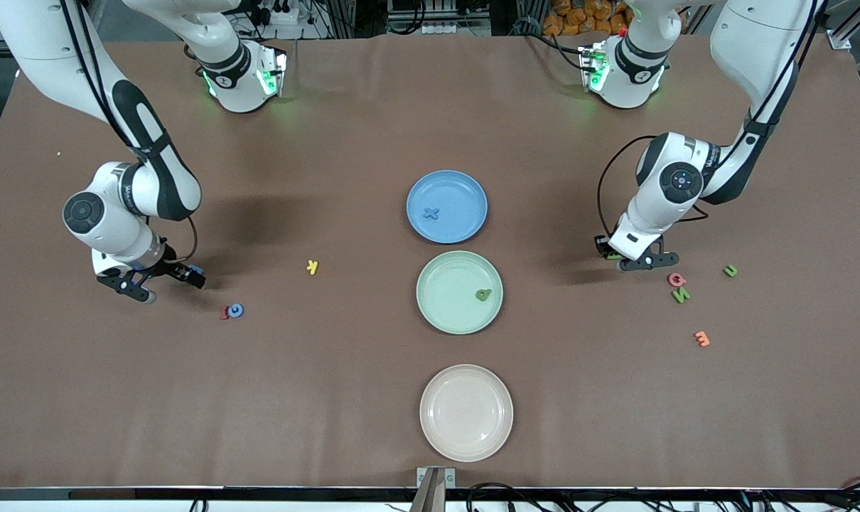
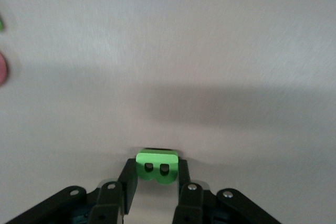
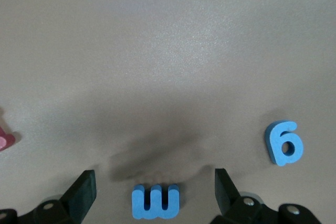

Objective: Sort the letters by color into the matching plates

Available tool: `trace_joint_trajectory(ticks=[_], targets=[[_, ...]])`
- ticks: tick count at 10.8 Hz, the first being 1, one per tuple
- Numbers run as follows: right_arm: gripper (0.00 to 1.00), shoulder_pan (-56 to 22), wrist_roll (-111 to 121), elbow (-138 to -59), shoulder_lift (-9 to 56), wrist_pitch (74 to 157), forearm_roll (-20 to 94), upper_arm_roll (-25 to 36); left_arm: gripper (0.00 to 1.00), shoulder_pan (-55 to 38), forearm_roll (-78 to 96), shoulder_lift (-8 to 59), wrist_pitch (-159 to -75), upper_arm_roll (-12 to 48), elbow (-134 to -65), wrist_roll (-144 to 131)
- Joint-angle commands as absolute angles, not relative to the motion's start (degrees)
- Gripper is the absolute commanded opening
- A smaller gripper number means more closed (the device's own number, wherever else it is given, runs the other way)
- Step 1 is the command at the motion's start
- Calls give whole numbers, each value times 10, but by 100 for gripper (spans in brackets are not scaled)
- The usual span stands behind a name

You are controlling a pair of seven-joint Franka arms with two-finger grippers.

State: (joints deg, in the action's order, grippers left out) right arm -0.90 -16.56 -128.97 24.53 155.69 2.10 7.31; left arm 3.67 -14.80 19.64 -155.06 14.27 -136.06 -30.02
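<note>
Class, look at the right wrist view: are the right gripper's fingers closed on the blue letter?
No. The right gripper is open, its fingers standing apart on either side of the blue letter without touching it.

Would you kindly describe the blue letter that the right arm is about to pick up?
Start at the right pincer, low over the table at the right arm's end. Between its open fingers lies a blue E. The blue 6 beside it lies outside the fingers.
</note>
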Motion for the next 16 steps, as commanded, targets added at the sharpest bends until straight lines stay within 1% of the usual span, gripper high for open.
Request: trace_joint_trajectory(ticks=[1, 2, 4, 6, 8, 9, 15, 16], targets=[[92, 2, -160, -1310, 234, 1568, 18, 65, 2, 17, -170, 201, -1529, 146, -1297, -321], [86, 1, -160, -1311, 234, 1568, 18, 65, 2, 6, -169, 199, -1526, 148, -1286, -321], [75, 1, -160, -1313, 236, 1569, 18, 65, 2, -7, -161, 202, -1526, 176, -1254, -323], [59, 0, -160, -1319, 236, 1575, 18, 64, 2, -31, -161, 224, -1526, 191, -1211, -369], [50, -1, -160, -1320, 237, 1578, 18, 64, 2, -81, -161, 245, -1526, 191, -1170, -430], [49, -2, -160, -1320, 238, 1578, 18, 64, 2, -97, -162, 264, -1526, 191, -1145, -456], [49, -4, -160, -1336, 236, 1590, 19, 60, 2, -170, -165, 374, -1527, 189, -1009, -511], [49, -4, -160, -1337, 236, 1590, 19, 60, 2, -191, -164, 391, -1526, 187, -996, -525]])
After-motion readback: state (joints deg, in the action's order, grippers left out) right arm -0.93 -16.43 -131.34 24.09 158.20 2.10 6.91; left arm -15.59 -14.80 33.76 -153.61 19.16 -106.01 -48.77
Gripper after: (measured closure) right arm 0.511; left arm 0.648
